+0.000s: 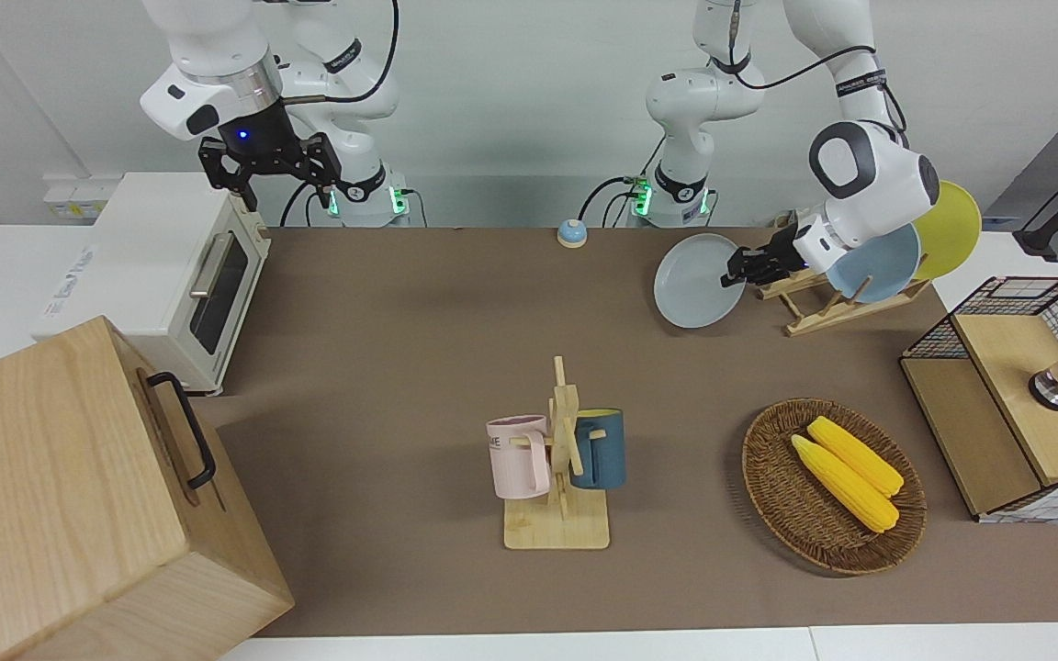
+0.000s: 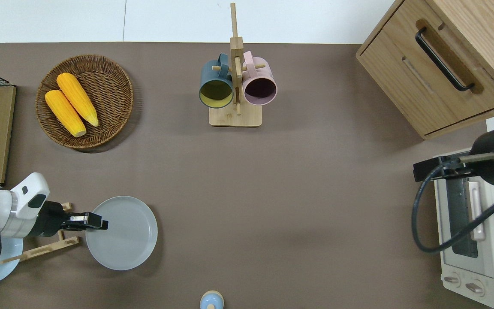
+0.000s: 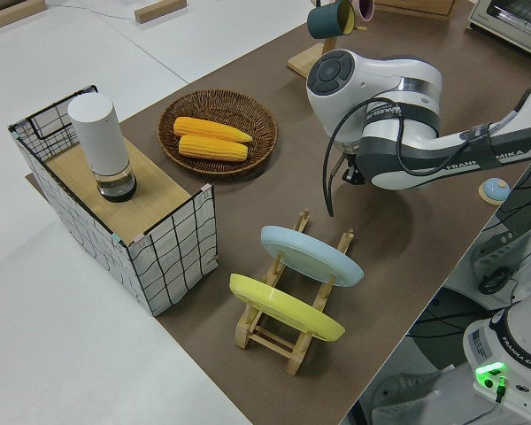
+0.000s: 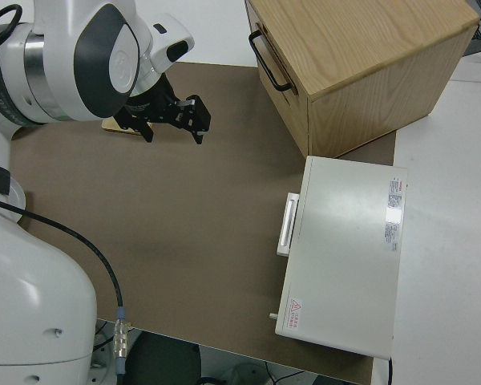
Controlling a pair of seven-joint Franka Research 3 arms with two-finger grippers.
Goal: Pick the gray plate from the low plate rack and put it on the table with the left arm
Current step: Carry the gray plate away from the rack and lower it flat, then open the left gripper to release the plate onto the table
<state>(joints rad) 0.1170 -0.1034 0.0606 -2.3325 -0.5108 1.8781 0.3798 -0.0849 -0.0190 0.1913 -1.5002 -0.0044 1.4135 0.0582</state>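
My left gripper (image 1: 738, 268) (image 2: 99, 223) is shut on the rim of the gray plate (image 1: 694, 280) (image 2: 127, 234). It holds the plate tilted over the brown table (image 1: 400, 349), off the low plate rack (image 1: 823, 308) (image 2: 45, 249) (image 3: 292, 328) and beside it, toward the table's middle. A sky-blue plate (image 1: 878, 266) (image 3: 310, 254) and a yellow plate (image 1: 950, 229) (image 3: 283, 307) still lean in the rack. In the left side view the arm hides the gray plate. The right arm is parked, its gripper (image 1: 276, 179) (image 4: 172, 116) open.
A mug stand (image 1: 558, 459) with a pink and a blue mug stands mid-table. A wicker basket (image 1: 772, 487) holding corn lies farther from the robots than the rack. A wire crate (image 1: 1016, 395), a toaster oven (image 1: 171, 266), a wooden cabinet (image 1: 79, 496) and a small blue bell (image 1: 571, 232) are also there.
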